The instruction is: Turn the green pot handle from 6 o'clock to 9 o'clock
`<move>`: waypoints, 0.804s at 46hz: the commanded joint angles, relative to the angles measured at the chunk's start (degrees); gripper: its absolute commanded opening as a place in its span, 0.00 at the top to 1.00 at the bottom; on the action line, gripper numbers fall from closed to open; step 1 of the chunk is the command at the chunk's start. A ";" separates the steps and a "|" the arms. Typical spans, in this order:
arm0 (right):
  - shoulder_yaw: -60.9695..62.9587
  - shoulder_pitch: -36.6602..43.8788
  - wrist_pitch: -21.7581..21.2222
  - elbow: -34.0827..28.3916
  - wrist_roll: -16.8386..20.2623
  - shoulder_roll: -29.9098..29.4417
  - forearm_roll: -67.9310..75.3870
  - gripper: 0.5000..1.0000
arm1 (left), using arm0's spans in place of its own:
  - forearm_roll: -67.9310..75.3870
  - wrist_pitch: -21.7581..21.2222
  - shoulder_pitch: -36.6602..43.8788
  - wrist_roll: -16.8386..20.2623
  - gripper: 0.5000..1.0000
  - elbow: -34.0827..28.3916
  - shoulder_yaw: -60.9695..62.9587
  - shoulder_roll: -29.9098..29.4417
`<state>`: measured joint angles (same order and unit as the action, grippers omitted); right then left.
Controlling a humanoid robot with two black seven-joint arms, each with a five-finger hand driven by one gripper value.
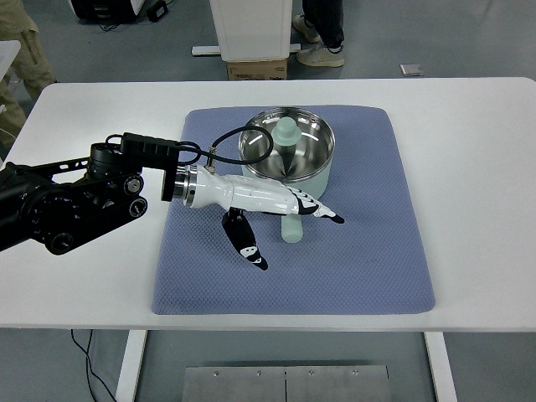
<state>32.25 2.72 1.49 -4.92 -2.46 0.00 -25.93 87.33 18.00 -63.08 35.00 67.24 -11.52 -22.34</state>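
Observation:
A pale green pot (289, 151) with a shiny steel inside stands on the blue mat (368, 251) at its upper middle. Its pale green handle (292, 228) points down toward the near edge, about 6 o'clock. My left hand (285, 213) reaches in from the left and lies across the handle just below the pot wall. Its fingers (322, 209) are stretched out over the handle and the thumb (245, 241) points down on the mat to the handle's left. The hand holds nothing.
The mat lies on a white table (469, 151). A cardboard box (257, 69) and a white stand are on the floor behind the table. A person's feet (321, 50) show at the top. A black cable (226, 138) loops from my wrist near the pot's left rim.

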 commanded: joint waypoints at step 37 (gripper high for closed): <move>0.01 0.00 0.00 0.00 0.00 0.00 0.00 0.00 | 8.99 -0.86 -3.18 0.00 0.00 -0.97 3.69 1.16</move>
<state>32.25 2.72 1.49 -4.92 -2.46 0.00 -25.93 95.06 17.56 -65.92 35.00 66.38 -8.08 -21.18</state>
